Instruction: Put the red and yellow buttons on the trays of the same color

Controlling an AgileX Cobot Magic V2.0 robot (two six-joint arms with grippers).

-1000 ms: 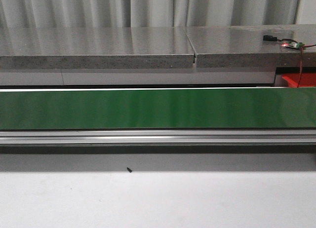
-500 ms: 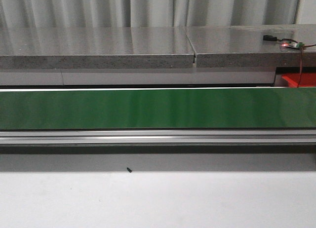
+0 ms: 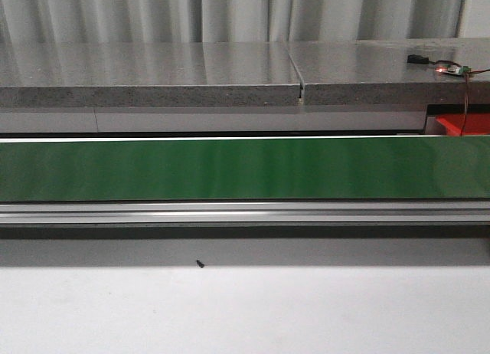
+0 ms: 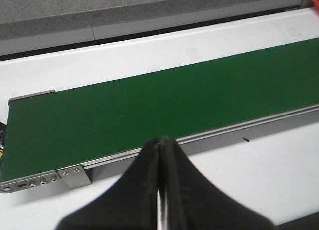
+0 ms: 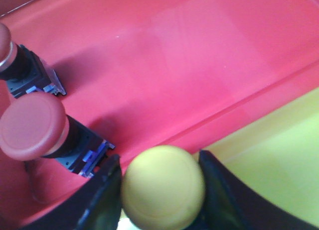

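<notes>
Yellow button (image 5: 163, 187) sits clamped between the two dark fingers (image 5: 102, 195) of the right gripper (image 5: 160, 190), its rounded cap facing the wrist camera, so its long axis runs roughly along the line of sight and the body behind the cap is hidden. It hangs over the boundary where the red tray (image 5: 199, 65) meets the yellow tray (image 5: 279, 175), the cap overlapping both colours in the right wrist view. Two red buttons lie tilted on the red tray: the nearer red button (image 5: 32, 126) has its broad mushroom cap turned partly toward the camera with its dark, blue-marked body (image 5: 84, 150) trailing away from the cap toward the gripper, and the farther red button (image 5: 15, 60), cut off by the picture edge, lies along much the same slanting line. Left gripper (image 4: 160, 155) is closed with its fingers pressed together, holding nothing, hovering near the edge of the green conveyor belt (image 4: 149, 110). From the front, the belt (image 3: 245, 168) is bare and a corner of the red tray (image 3: 467, 124) shows at the far right.
</notes>
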